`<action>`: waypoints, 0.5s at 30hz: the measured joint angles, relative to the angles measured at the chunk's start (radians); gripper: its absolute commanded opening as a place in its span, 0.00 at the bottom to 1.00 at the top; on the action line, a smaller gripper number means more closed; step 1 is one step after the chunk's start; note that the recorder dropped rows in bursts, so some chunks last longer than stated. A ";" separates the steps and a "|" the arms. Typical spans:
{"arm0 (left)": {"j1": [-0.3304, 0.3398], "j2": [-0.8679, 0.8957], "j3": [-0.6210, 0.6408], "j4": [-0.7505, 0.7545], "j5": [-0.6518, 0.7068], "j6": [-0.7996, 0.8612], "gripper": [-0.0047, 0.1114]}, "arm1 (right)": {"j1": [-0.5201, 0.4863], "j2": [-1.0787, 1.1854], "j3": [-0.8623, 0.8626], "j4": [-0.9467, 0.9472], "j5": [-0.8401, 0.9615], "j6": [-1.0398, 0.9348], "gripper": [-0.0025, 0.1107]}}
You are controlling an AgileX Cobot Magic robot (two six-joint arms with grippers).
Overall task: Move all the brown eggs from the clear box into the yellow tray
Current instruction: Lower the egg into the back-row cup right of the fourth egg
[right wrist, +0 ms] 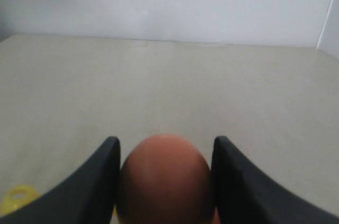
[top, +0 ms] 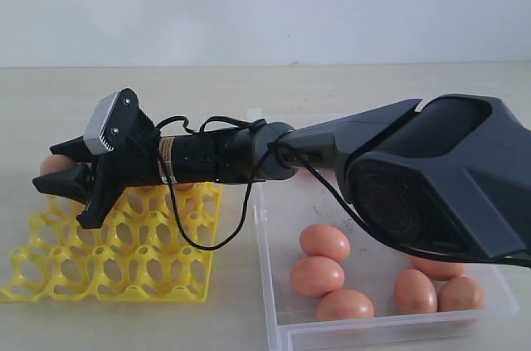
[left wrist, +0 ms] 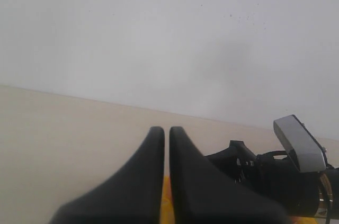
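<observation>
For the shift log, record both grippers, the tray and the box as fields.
right gripper: shut on a brown egg, by the yellow tray's left side in the exterior view
left gripper: shut, empty
yellow tray: near cups empty; far row hidden by the right arm
clear box: at least five brown eggs inside

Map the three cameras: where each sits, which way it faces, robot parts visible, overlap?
Exterior: off the arms, facing table and white wall; shows bright yellow plastic lattice egg tray, translucent plastic box, black right arm.
Left wrist: behind the shut left claw, looking across the table to the wall; right arm's wrist also shows.
Right wrist: behind the right claw gripping a smooth orange-brown egg; table and wall beyond.
Shared: exterior and right wrist both show that egg.
</observation>
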 measured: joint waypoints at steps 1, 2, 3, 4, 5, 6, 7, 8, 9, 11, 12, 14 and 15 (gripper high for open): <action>0.000 0.000 0.000 0.000 0.000 0.000 0.07 | 0.000 0.005 0.000 -0.002 -0.012 0.002 0.02; 0.000 0.000 0.000 0.000 0.000 0.000 0.07 | 0.000 0.006 0.000 -0.002 -0.020 0.002 0.02; 0.000 0.000 0.000 0.000 0.000 0.000 0.07 | 0.000 0.008 0.000 -0.002 -0.023 0.002 0.02; 0.000 0.000 0.000 0.000 0.000 0.000 0.07 | 0.000 0.010 0.000 -0.008 -0.026 0.000 0.02; 0.000 0.000 0.000 0.000 0.000 0.000 0.07 | 0.000 0.010 0.000 -0.016 -0.026 0.000 0.02; 0.000 0.000 0.000 0.000 0.000 0.000 0.07 | 0.000 0.010 -0.002 -0.025 -0.024 -0.002 0.02; 0.000 0.000 0.000 0.000 0.000 0.000 0.07 | 0.000 0.012 -0.002 -0.030 -0.024 -0.002 0.02; 0.000 0.000 0.000 0.000 0.000 0.000 0.07 | 0.000 0.016 -0.002 -0.035 -0.024 -0.002 0.02; 0.000 0.000 0.000 0.000 0.000 0.000 0.07 | 0.000 0.019 -0.002 -0.039 -0.024 -0.002 0.02; 0.000 0.000 0.000 0.000 0.000 0.000 0.07 | 0.000 0.021 -0.003 -0.044 -0.017 -0.004 0.02; 0.000 0.000 0.000 0.000 0.000 0.000 0.07 | 0.000 0.021 -0.003 -0.046 -0.017 -0.004 0.02; 0.000 0.000 0.000 0.000 0.000 0.000 0.07 | 0.000 0.021 -0.003 -0.046 -0.017 -0.004 0.02; 0.000 0.000 0.000 0.000 0.000 0.000 0.07 | 0.000 0.021 -0.003 -0.048 -0.017 -0.004 0.02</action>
